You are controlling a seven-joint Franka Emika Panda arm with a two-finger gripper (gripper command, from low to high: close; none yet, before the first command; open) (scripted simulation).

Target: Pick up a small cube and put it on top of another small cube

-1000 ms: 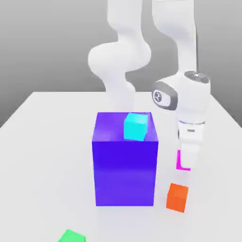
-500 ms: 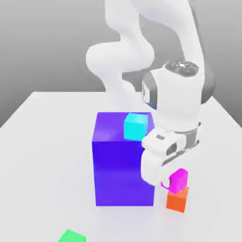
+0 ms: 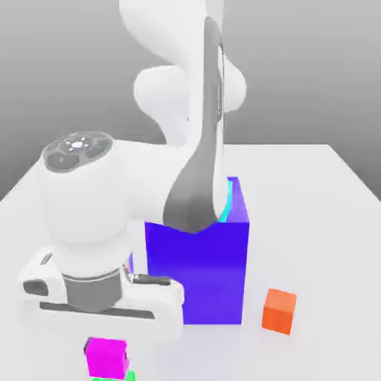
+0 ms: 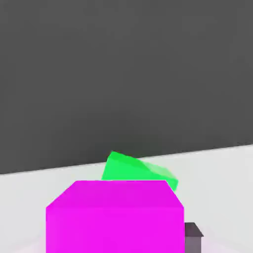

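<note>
Here the arm's broad white hand hangs low over the near edge of the white table point(image 3: 327, 186), toward the exterior view's left, with the magenta cube point(image 3: 106, 356) directly beneath it. The gripper point(image 3: 104, 350) itself is mostly covered by the hand housing; in the hand view a dark fingertip point(image 4: 193, 236) sits against one side of the magenta cube point(image 4: 114, 216), so the fingers look pressed onto the cube from the sides, pinching it.

The magenta cube sits right above the green cube point(image 3: 111, 378), of which only a thin strip shows at the bottom edge of the exterior view. In the hand view the green cube point(image 4: 138, 169) appears beyond the magenta one, rotated out of line with it. Whether the two cubes touch cannot be told.

The big blue-purple block point(image 3: 201, 268) stands in the middle of the table, close behind the hand and partly covered by the arm; the gap between block and hand is narrow. A sliver of the cyan cube point(image 3: 225, 205) peeks out on the block's top, beside the arm's grey joint. The orange cube point(image 3: 280, 310) rests on the table to the exterior view's right of the block, well apart from the magenta and green cubes. Open tabletop spreads along the exterior view's right side and far corner.
</note>
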